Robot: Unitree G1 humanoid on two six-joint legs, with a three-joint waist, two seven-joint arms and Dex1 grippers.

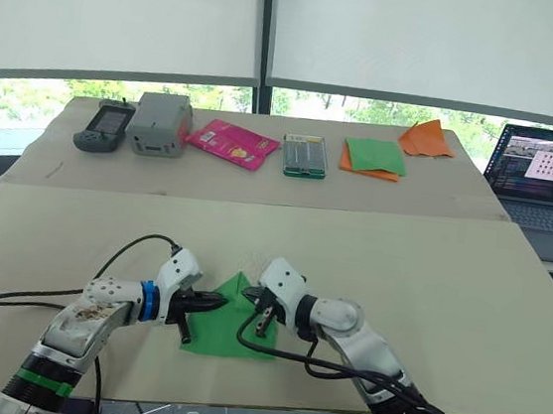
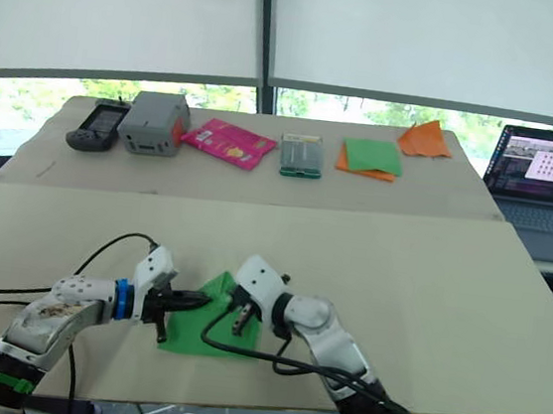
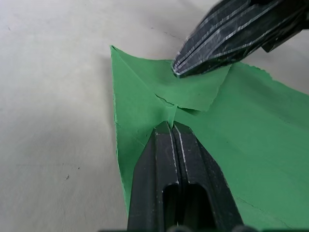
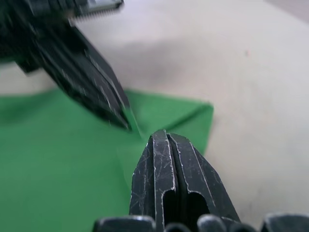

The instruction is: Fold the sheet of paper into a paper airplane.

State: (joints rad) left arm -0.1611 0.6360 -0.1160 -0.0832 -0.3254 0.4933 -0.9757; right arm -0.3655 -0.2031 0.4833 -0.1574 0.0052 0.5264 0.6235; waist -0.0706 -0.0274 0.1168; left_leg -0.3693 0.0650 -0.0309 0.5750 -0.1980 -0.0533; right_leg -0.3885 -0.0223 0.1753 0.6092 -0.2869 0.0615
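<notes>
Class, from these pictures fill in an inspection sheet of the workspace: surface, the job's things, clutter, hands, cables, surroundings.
Surface: near beige table; a second table behind it.
Job's things: sheet of paper, green, top corners folded to a point, flat on the near table.
Clutter: far table carries handheld device, grey box, pink packet, small case, green-on-orange sheets, crumpled orange paper.
Hands: left hand shut, tip on the flaps; right hand shut over the paper.
Cables: black cables trail from both arms.
Surroundings: laptop, blinds, windows.
</notes>
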